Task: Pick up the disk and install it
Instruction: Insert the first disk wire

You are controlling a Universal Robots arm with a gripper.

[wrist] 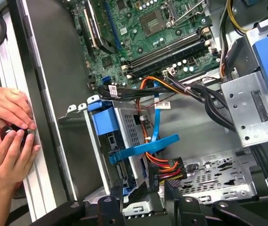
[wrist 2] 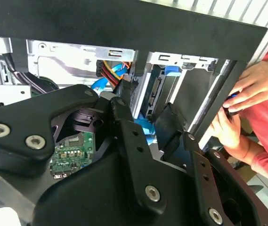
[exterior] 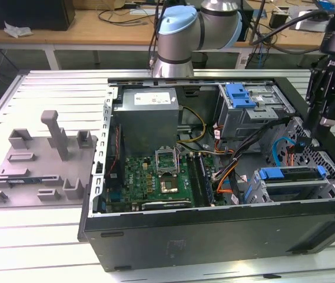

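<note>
Gripper hangs at the exterior view's upper right, above the right-hand wall of the open computer case, pointing down toward the case interior. In the first wrist view the gripper has its fingers spread apart, with nothing pinched between them; an orange-and-red cable plug shows through the gap. The second wrist view agrees: gripper spread, with the drive cage, coloured cables and a person's hands visible beyond it. No contact with any part is visible. The arm rises from behind the case at the exterior view's top centre, its grey-and-blue elbow joint bent over toward the exterior view's right. The disk sits in the metal drive cage in the case's lower right corner of the exterior view, blue carrier edge facing up, below and near the gripper but apart from it. In the first wrist view the disk stands edge-on in that cage, with a flat blue ribbon cable crossing beside it. The green motherboard lies in the case's middle, the grey power-supply box behind it. A person's two hands rest at the case's outer side, fingers around a small black object. A grey fixture tray lies on the desk at the exterior view's left.
</note>
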